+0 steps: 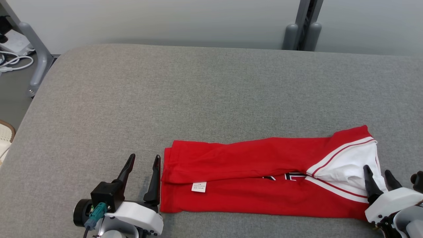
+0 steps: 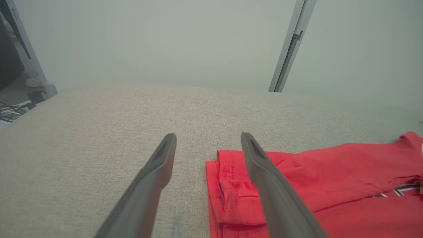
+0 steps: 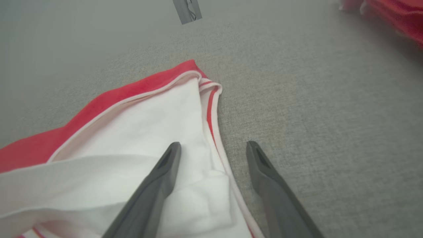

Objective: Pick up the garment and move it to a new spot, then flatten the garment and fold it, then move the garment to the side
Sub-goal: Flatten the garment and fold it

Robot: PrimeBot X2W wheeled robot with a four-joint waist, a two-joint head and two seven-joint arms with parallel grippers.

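Note:
A red garment (image 1: 251, 178) with a white, red-striped panel lies folded in a long band across the near part of the grey table (image 1: 211, 92). My left gripper (image 1: 144, 160) is open at the garment's left edge; in the left wrist view its right finger hangs over the red hem (image 2: 231, 185) and its left finger over bare table. My right gripper (image 1: 378, 173) is open at the garment's right end. In the right wrist view the left finger lies over the white panel (image 3: 158, 132) and the right finger (image 3: 264, 168) over the table beside the striped edge.
The padded table runs far back to a pale wall with a grey post (image 1: 300, 29). Off the table's left edge are a grey frame leg (image 1: 36, 56) and white cables (image 1: 13, 61) on the floor. Another red cloth (image 3: 390, 13) shows at the right wrist view's top right.

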